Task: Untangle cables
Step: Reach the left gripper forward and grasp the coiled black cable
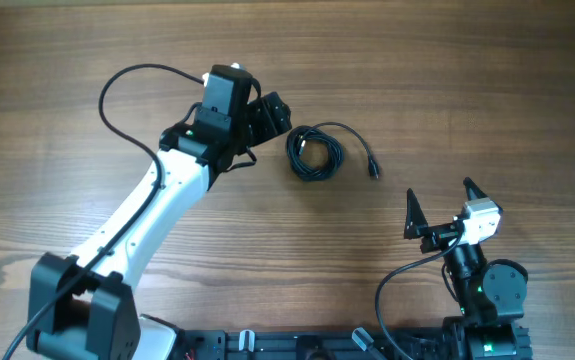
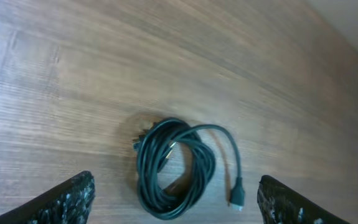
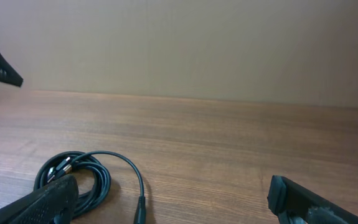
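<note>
We see the cables coiled, one plug trailing toward 3 o'clock; the left gripper is at their 9 o'clock, fingers apart. The right gripper, at 4 o'clock, is spread too.

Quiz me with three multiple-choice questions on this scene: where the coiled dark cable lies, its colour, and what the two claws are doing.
1. Where lies the coiled dark cable bundle? A on the wooden table near the left gripper; B in a plastic bin; C on the floor.
2. Its colour? A red; B blackish teal; C white.
3. The left gripper and right gripper are: A both shut; B both open, empty; C both gripping the bundle.
Answers: 1 A, it rests on the wood; 2 B, the left wrist view shows it; 3 B, each wrist view shows fingers spread, touching nothing.
</note>
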Motion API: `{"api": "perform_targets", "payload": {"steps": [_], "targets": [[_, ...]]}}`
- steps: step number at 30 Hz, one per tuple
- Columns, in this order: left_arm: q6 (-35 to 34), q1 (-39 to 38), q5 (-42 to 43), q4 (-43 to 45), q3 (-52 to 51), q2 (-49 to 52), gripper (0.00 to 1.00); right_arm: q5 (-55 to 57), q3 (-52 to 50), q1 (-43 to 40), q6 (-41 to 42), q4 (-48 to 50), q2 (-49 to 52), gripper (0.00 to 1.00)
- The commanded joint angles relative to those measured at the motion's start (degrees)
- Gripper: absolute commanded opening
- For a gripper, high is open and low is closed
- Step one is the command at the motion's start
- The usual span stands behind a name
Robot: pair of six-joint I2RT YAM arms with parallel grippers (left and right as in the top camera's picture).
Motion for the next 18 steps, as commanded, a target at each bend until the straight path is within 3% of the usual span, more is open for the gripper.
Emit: {"api": "perform_targets", "payload": {"steps": [1, 4, 7, 18], "targets": [[-0.94, -1.90, -0.92, -1.60, 0.68, 3.54, 0.85, -0.72, 0.00, -0.17, 0.72, 0.26, -0.09, 1.00], [-0.96, -3.28, -0.96, -1.70, 0.68, 6.58, 0.82, -0.72, 0.00, -0.17, 0.72, 0.26, -0.09, 1.00], [-0.96, -3.82, -2.51, -1.75, 0.68, 9.35, 0.66, -0.72, 0.00, -0.17, 0.74, 0.26, -0.09, 0.99], [-0.96, -5.40, -4.15, 5.35, 0.68, 14.16, 0.55, -0.72, 0.00, -0.17, 0.74, 0.26, -0.09, 1.00]]}}
